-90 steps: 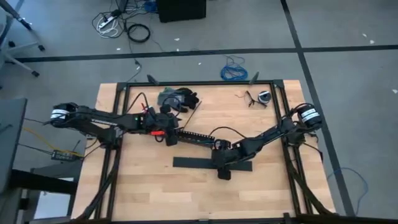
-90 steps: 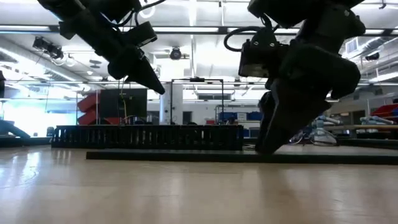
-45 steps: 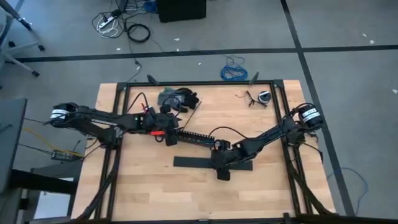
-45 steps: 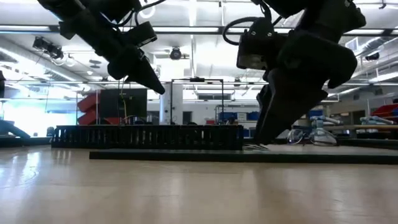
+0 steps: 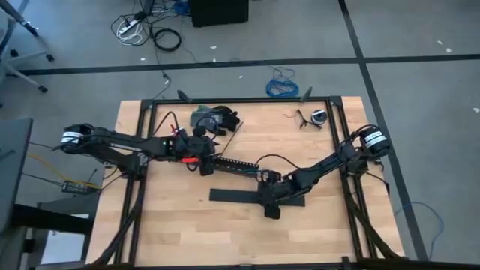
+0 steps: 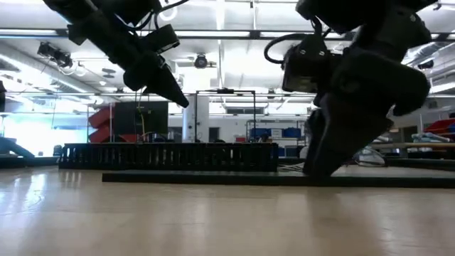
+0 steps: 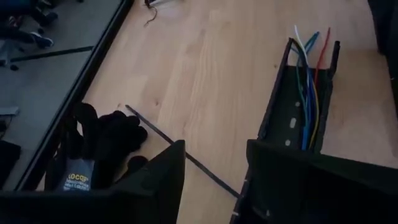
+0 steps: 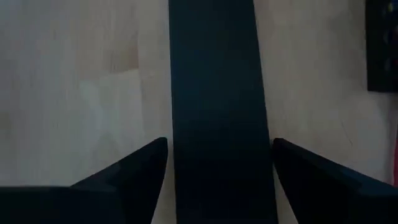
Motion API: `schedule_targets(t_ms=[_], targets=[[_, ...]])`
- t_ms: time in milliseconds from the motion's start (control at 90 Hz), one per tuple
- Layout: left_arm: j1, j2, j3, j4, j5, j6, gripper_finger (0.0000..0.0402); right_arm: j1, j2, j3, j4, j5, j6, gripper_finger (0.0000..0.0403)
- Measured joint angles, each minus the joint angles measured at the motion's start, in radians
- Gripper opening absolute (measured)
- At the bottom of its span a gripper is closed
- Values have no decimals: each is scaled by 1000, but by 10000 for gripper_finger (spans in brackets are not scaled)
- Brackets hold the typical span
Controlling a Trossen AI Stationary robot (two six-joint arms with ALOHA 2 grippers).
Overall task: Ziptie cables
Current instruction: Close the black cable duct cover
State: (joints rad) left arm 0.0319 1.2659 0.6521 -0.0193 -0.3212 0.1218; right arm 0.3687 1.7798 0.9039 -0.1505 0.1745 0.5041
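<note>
The right pincer (image 8: pixel 214 180), fingers spread wide, straddles a flat black strip (image 8: pixel 214 93) on the desk (image 5: pixel 180 225); closing from here may merely scrape the flush strip or push it askew. The left pincer (image 7: pixel 211 180), also spread and empty, hovers by the slotted black tray (image 7: pixel 292 118), where the cables (image 7: pixel 308 93) lie as thin loose wires in green, blue, yellow, white and red.

Two dark jointed arms, white-banded bases, black cords
</note>
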Motion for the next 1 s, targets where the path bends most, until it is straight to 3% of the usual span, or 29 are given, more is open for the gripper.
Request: schedule_targets(t_ms=[544, 1000], targets=[[0, 0, 0, -1, 0, -1, 168, -1, 0, -5, -17, 20, -10, 232], [0, 0, 0, 0, 0, 3, 168, -1, 0, -6, -7, 19, -22, 226]])
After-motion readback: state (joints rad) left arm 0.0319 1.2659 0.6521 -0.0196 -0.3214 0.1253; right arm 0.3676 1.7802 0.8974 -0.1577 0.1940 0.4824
